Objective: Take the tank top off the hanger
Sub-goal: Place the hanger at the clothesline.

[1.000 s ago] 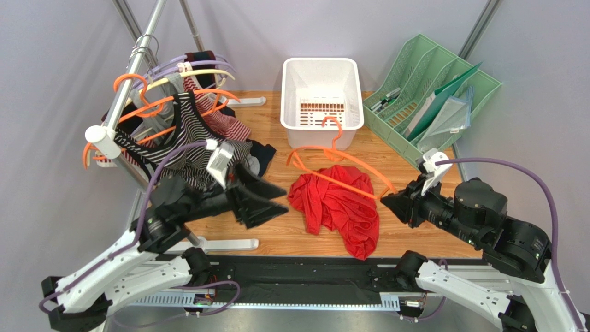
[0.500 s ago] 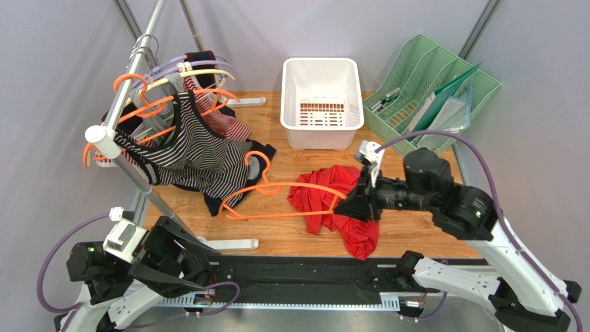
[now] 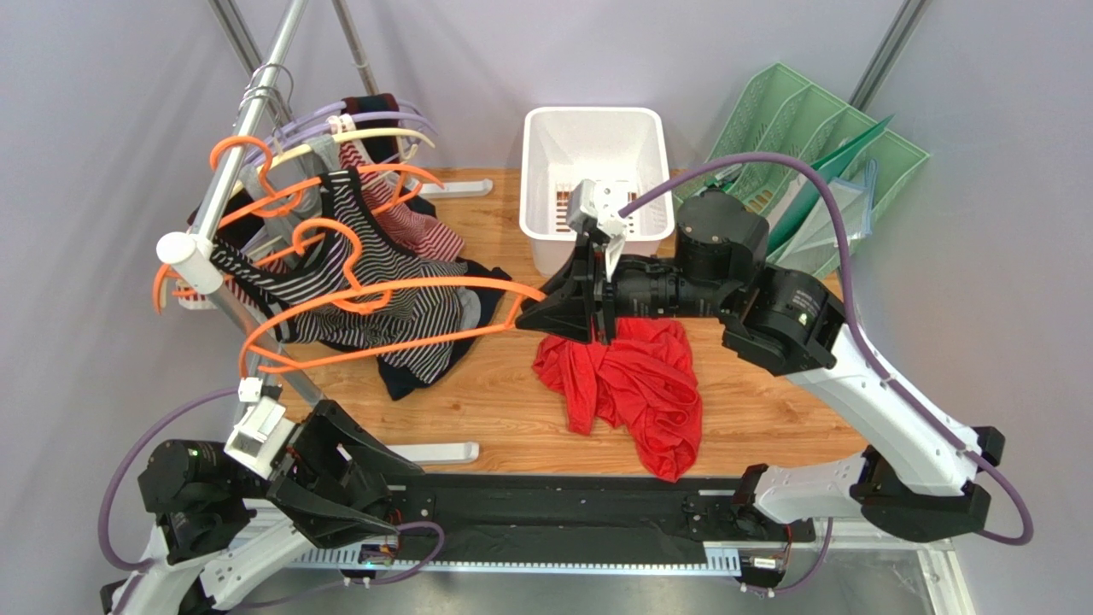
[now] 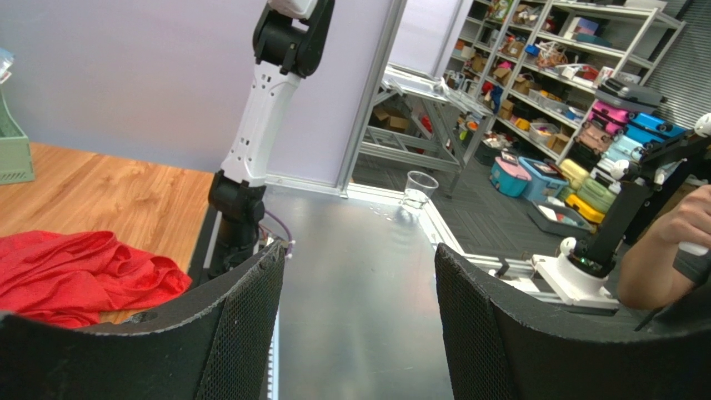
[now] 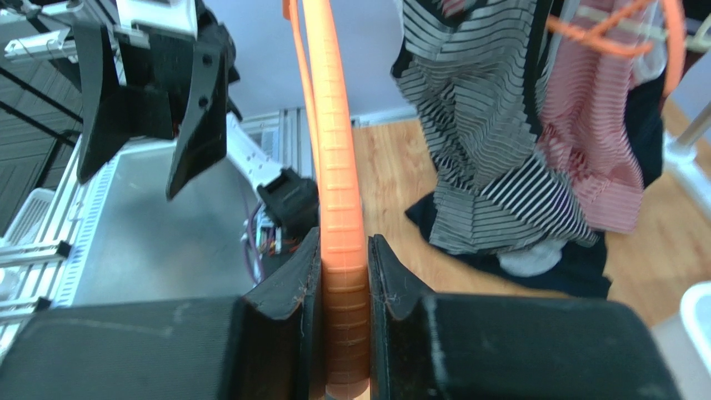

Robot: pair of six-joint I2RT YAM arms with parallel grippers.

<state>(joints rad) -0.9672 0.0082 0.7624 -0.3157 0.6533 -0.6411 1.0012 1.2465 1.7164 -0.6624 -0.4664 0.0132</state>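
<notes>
The red tank top point(image 3: 629, 387) lies crumpled on the wooden table, off any hanger; it also shows at the left edge of the left wrist view point(image 4: 75, 275). My right gripper point(image 3: 545, 308) is shut on the end of a bare orange hanger point(image 3: 385, 301) and holds it in the air, its hook near the clothes rack point(image 3: 244, 147). In the right wrist view the hanger point(image 5: 338, 167) runs up from between the gripper's point(image 5: 345, 275) fingers. My left gripper point(image 3: 372, 481) is open and empty, low at the near left edge; it also shows in its wrist view point(image 4: 359, 287).
The rack at left carries striped tops point(image 3: 372, 276) and several orange and pale hangers. A white basket point(image 3: 597, 186) stands at the back centre, behind my right arm. A green file organiser point(image 3: 821, 167) stands at back right.
My right arm has lifted the orange hanger higher and carried it left and up toward the rack. The red tank top stays on the table. My left arm has drawn back to its base.
</notes>
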